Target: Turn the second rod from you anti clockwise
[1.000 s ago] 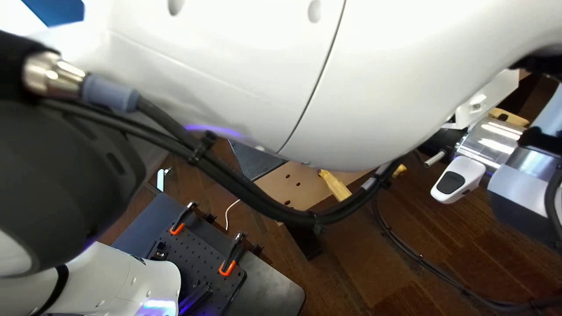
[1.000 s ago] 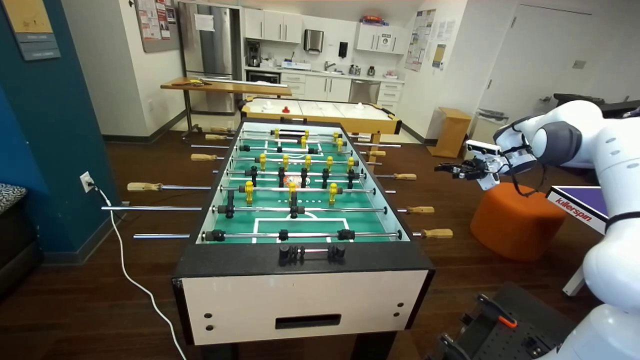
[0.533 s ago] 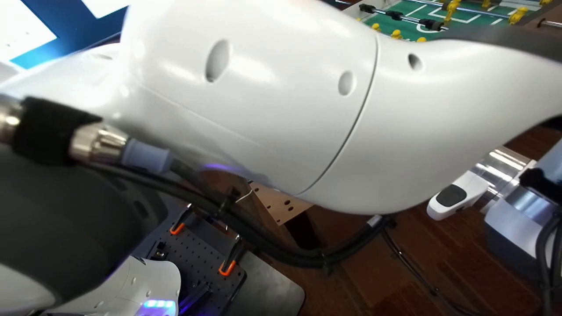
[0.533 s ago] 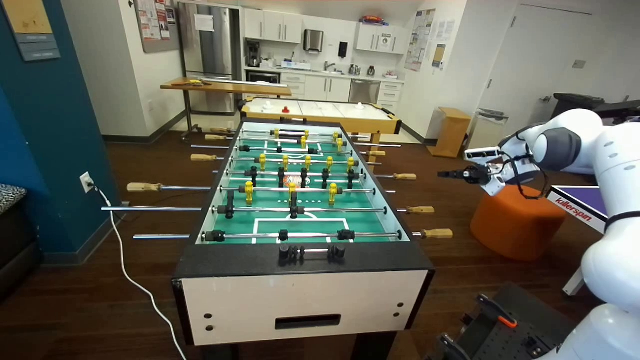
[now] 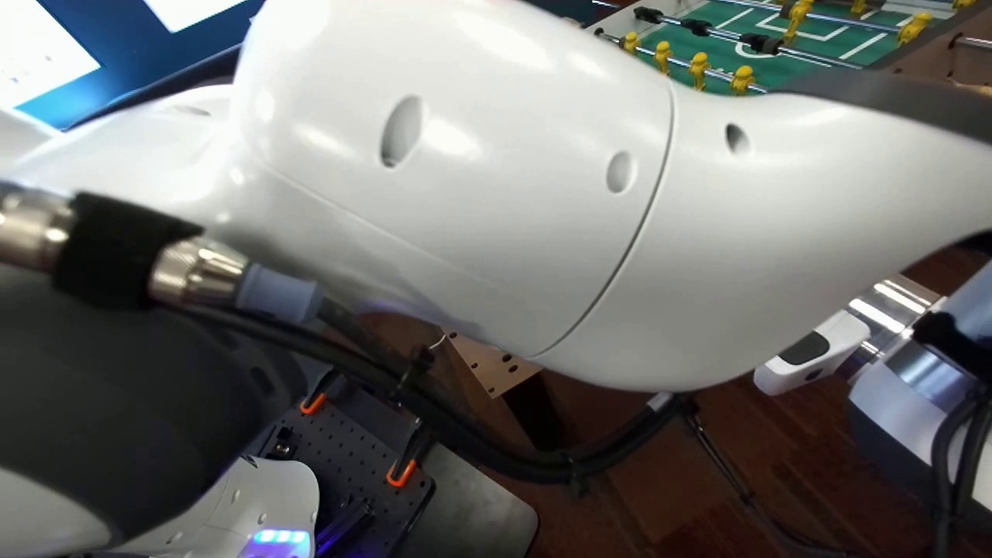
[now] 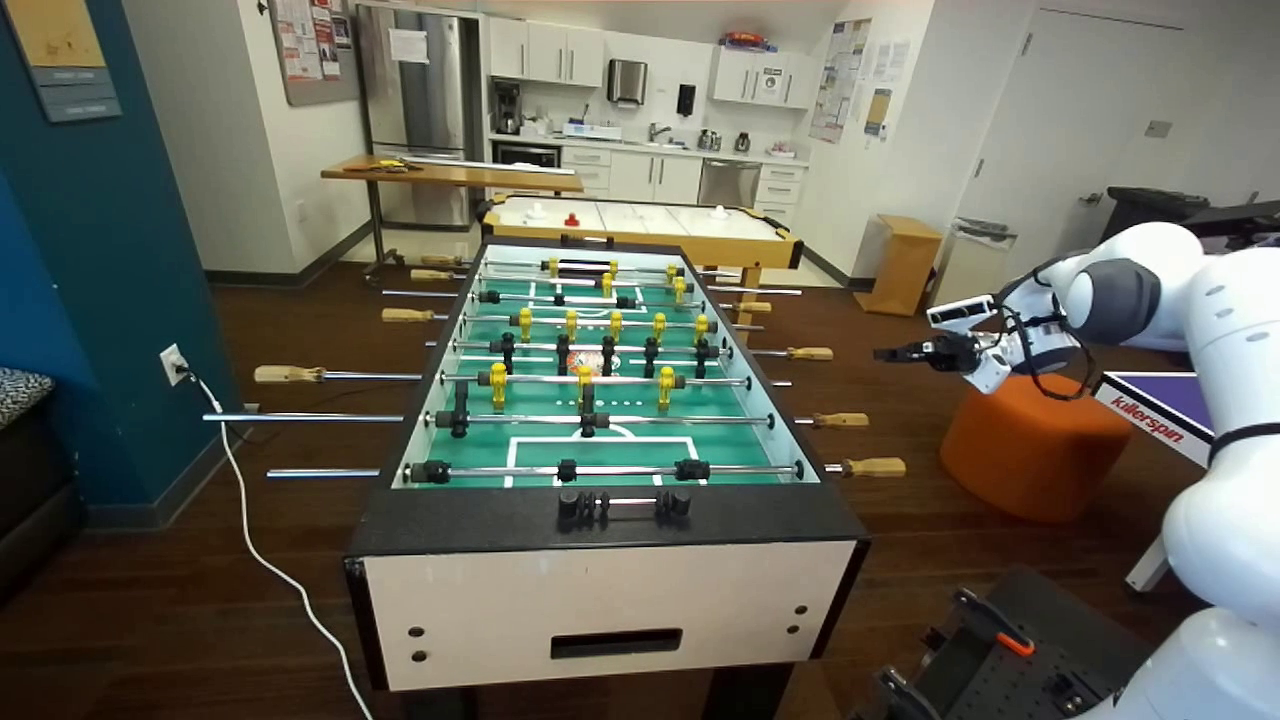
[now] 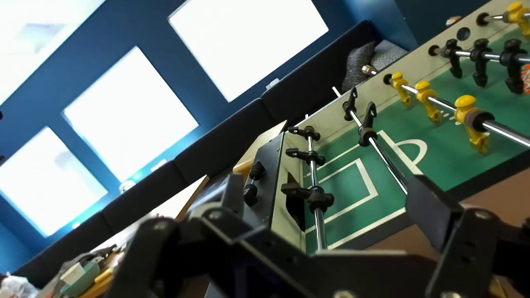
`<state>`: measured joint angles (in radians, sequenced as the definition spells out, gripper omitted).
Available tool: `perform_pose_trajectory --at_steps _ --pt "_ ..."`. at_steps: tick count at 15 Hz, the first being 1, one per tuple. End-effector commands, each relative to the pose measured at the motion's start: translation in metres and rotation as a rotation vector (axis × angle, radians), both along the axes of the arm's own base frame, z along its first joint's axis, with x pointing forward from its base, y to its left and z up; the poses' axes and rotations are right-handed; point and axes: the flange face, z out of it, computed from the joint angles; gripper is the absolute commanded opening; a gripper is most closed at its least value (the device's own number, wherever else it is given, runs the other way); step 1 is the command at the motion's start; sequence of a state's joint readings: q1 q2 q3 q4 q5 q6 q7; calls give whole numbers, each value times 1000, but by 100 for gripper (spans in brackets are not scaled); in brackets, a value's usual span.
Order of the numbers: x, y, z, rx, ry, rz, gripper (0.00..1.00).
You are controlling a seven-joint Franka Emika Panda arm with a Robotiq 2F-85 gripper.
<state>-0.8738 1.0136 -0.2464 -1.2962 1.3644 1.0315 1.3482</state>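
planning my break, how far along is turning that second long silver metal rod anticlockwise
Done: the black two-fingered end effector is open; no turn is confirmable. In hand: nothing; in an exterior view it hangs apart from the tan rounded wooden handle second from the near end. Left, likely: grip that handle, then turn its silver metal rod anticlockwise.

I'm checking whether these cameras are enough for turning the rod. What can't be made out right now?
Exterior view: most of the foosball table, hidden behind the robot's white arm.
Exterior view: the opening of the gripper, too small and dark to judge.
Wrist view: the rod with two black players, past where it runs behind a gripper finger.
Exterior view: the white cord's lower end, cut off by the bottom edge.
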Motion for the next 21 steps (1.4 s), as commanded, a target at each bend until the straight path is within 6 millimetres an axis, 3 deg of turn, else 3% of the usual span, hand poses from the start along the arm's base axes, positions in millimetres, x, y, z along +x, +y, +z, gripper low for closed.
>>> perform_pose_trajectory --at_steps 1,7,8,14,21 --pt "-3 -15 -7 107 157 -73 100" --pt "-22 -30 -38 317 429 -105 100" --pt "-24 -23 -32 269 364 -103 100" --pt "-28 -24 -47 296 416 -110 100" --pt "-37 -28 -78 310 467 -117 100"
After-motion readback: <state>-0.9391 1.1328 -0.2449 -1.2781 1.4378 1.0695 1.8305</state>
